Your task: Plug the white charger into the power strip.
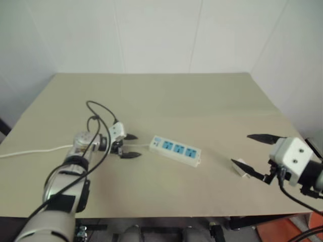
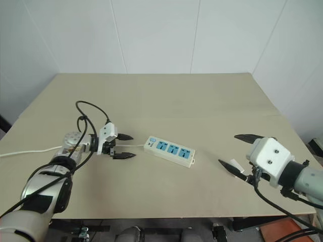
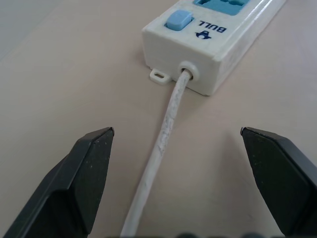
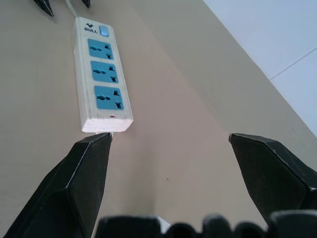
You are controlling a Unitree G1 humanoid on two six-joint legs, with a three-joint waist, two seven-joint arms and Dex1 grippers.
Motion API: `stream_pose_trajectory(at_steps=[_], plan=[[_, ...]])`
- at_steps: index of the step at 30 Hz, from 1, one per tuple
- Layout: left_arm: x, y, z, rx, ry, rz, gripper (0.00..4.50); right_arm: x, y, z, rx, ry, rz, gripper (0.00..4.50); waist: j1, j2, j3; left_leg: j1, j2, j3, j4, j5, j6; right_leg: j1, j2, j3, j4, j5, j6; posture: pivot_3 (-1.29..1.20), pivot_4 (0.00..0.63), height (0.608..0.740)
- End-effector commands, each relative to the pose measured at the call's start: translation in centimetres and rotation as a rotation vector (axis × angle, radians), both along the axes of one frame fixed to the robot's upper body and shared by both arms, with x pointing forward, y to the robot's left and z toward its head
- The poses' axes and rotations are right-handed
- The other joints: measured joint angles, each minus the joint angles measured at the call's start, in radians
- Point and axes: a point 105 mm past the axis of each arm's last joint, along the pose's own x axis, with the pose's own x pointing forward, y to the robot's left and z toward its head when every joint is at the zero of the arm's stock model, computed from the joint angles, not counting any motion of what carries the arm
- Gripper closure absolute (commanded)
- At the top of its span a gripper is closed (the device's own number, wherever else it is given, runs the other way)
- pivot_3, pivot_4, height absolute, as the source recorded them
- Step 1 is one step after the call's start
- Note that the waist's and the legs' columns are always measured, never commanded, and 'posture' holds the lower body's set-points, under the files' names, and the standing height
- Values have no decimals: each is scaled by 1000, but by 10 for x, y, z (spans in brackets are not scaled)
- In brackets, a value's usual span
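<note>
The power strip (image 2: 169, 149) lies mid-table (image 2: 166, 96), sockets up, its cord (image 3: 158, 163) running off to the left. The charger (image 1: 243, 168) rests on the table just under the right pincer (image 2: 237, 151). Best to steady the strip's switch end with the left pincer (image 2: 123, 146) and lower the right squarely over the charger. Both pincers stand wide apart, holding nothing.

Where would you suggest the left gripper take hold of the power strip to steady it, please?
Take the power strip at its switch end, across the narrow width, coming in from the cord side. Its long sides are flat and parallel, the open left gripper straddles the cord there, and a grip at that end would probably leave the three blue sockets uncovered.
</note>
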Motion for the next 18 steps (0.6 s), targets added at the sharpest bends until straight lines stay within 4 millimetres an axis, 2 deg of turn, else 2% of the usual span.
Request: stream_pose_trajectory(at_steps=[1, 3, 6, 13, 18], plan=[[9, -4, 1, 34, 1, 45, 39, -4, 5, 1, -1, -27, -20, 0, -1, 0, 0, 0, 0, 0, 0, 0, 0, 0, 0, 0, 0, 0, 0, 0, 150, 740], [12, -5, -2, 45, 6, 74, 39, -5, 6, 0, 6, -26, -28, 0, -2, 0, 0, 1, 0, 0, 0, 0, 0, 0, 0, 0, 1, 0, 0, 0, 150, 740], [10, -7, -7, 78, 77, 68, 614, -5, 9, -1, 9, -30, -44, 0, -6, 0, 0, 2, 0, 0, 0, 0, 0, 0, 0, 0, 2, -1, 2, 0, 150, 740], [9, -10, -7, 111, 104, 43, 2852, -4, 11, -2, 5, -27, -63, 0, -8, 0, 0, 3, 0, -1, 0, 1, -1, 1, 0, 0, 2, -1, 4, 0, 150, 740], [5, -14, 2, 72, 94, -21, 4466, 1, 12, -3, 7, -27, -67, 0, -8, 0, 0, 2, 0, 0, 0, 1, -1, 1, 0, 0, 1, -1, 4, 0, 150, 740]])
